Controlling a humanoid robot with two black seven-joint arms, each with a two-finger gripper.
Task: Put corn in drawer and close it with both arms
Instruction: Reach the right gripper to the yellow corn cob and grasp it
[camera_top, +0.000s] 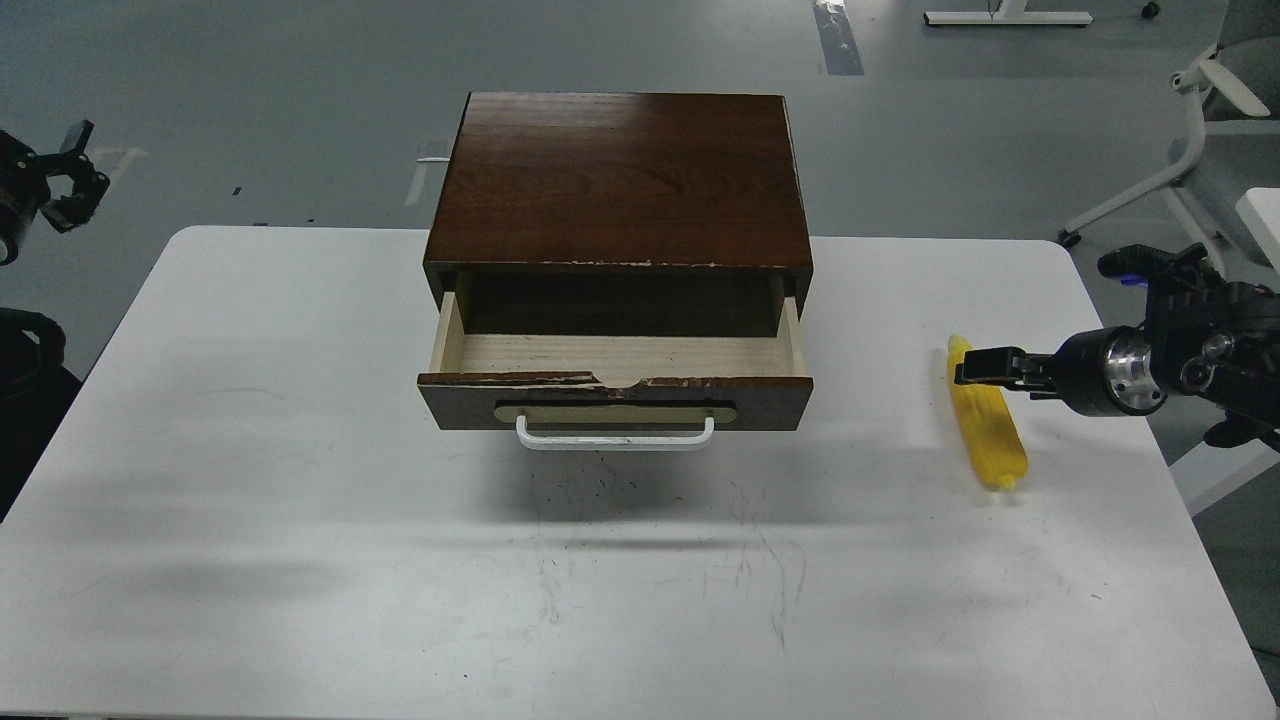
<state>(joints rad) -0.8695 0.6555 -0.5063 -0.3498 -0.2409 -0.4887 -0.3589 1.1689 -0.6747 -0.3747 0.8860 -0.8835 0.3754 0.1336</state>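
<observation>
The yellow corn (990, 440) lies on the white table (250, 450) at the right, lengthwise toward me. The drawer (615, 365) of the dark brown box (620, 180) stands pulled open and empty, with its white bar handle (614, 437) facing me. My right gripper (972, 370) reaches in from the right edge and hangs over the corn's far end, seen side-on, so its fingers cannot be told apart. My left gripper (72, 175) is raised off the table's far left corner, its fingers apart and empty.
White chair and table legs (1190, 170) stand on the grey floor beyond the table's right edge. A black part of my body (25, 370) sits at the left edge. The table has scuff marks (740, 570) in front of the drawer.
</observation>
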